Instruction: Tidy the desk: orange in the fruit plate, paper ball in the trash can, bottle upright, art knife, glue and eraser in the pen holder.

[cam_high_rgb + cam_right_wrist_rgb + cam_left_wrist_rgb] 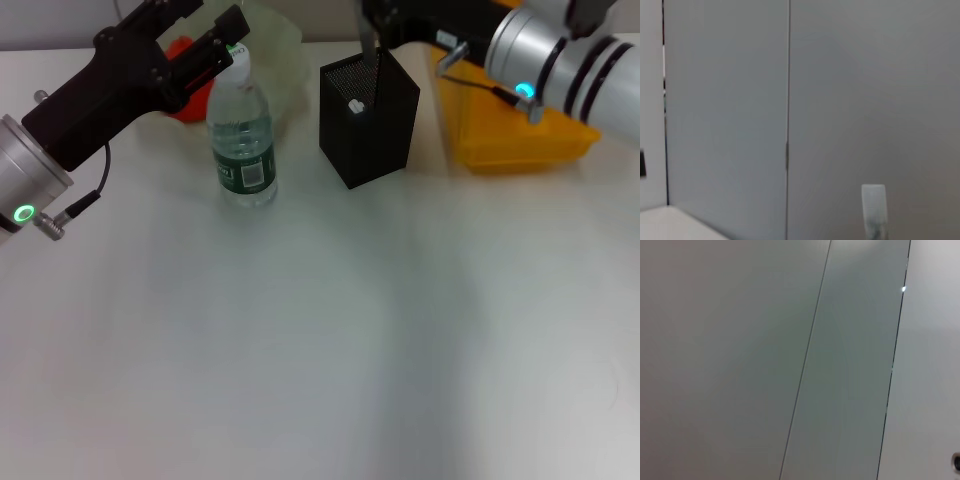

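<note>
The bottle [243,140] stands upright on the desk [320,340], left of the pen holder [368,110]. My left gripper [222,42] is right at the bottle's white cap. Behind that arm, the orange [182,52] shows partly, by the pale fruit plate [278,40]. Over the pen holder my right gripper [378,14] is shut on a thin grey art knife [369,52] that hangs down into the holder; its pale end shows in the right wrist view [874,207]. A small white item [355,105] lies inside the holder. The paper ball, glue and eraser are out of view.
The yellow trash can [510,135] stands right of the pen holder, partly under my right arm. The near half of the desk is bare white surface. The left wrist view shows only grey wall panels.
</note>
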